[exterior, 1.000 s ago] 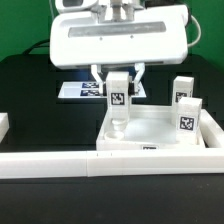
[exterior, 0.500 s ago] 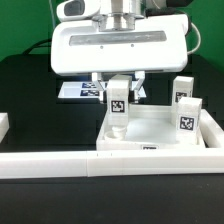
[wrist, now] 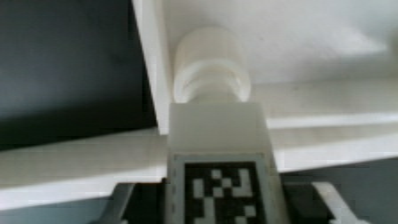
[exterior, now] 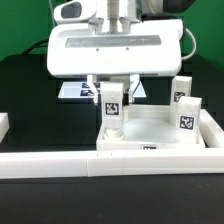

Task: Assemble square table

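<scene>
The white square table top (exterior: 160, 132) lies at the exterior view's right, rim up. My gripper (exterior: 113, 103) is shut on a white block leg (exterior: 113, 112) with a black-and-white tag, held upright over the top's near left corner socket. The leg's lower end sits at or in the socket. In the wrist view the leg (wrist: 217, 120) runs away from my gripper (wrist: 217, 200) down to the top's corner (wrist: 338, 150). Two more tagged legs (exterior: 183, 90) (exterior: 186, 115) stand upright at the top's right side.
A long white L-shaped rail (exterior: 100, 166) runs along the front and up the right side (exterior: 212, 130). The marker board (exterior: 80, 91) lies behind the arm. A small white piece (exterior: 3, 124) sits at the left edge. The table surface is black.
My gripper has moved a little down with the leg. The other legs and the top have not moved.
</scene>
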{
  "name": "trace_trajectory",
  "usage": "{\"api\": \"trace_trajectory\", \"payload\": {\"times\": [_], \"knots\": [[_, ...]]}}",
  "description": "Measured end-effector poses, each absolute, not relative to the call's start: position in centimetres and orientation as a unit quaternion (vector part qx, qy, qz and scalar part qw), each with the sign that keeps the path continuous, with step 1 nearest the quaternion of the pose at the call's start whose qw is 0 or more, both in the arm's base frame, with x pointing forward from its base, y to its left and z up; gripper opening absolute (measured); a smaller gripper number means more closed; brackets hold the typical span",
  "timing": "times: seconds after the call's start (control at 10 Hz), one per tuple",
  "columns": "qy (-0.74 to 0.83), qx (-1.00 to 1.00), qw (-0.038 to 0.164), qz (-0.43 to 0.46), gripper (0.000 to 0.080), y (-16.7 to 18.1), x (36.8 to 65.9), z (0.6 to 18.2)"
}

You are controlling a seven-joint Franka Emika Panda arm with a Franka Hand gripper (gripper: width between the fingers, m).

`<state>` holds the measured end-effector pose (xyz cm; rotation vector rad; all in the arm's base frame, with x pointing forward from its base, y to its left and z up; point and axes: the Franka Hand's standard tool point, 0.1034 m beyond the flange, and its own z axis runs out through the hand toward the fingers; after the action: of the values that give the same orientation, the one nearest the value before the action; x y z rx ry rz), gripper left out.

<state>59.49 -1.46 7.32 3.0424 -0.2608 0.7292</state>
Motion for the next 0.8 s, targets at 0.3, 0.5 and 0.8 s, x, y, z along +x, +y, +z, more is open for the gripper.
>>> {"api": "trace_trajectory", "payload": {"times": [0.3, 0.5, 0.8], "knots": [[-0.084, 0.964, 0.007, 0.253, 0.0287, -1.3, 60.2, 7.0], [-0.087, 0.953, 0.015, 0.289, 0.0287, -0.3, 60.9, 6.9], [-0.096, 0.954, 0.016, 0.285, 0.0287, -0.3, 61.0, 6.9]]}}
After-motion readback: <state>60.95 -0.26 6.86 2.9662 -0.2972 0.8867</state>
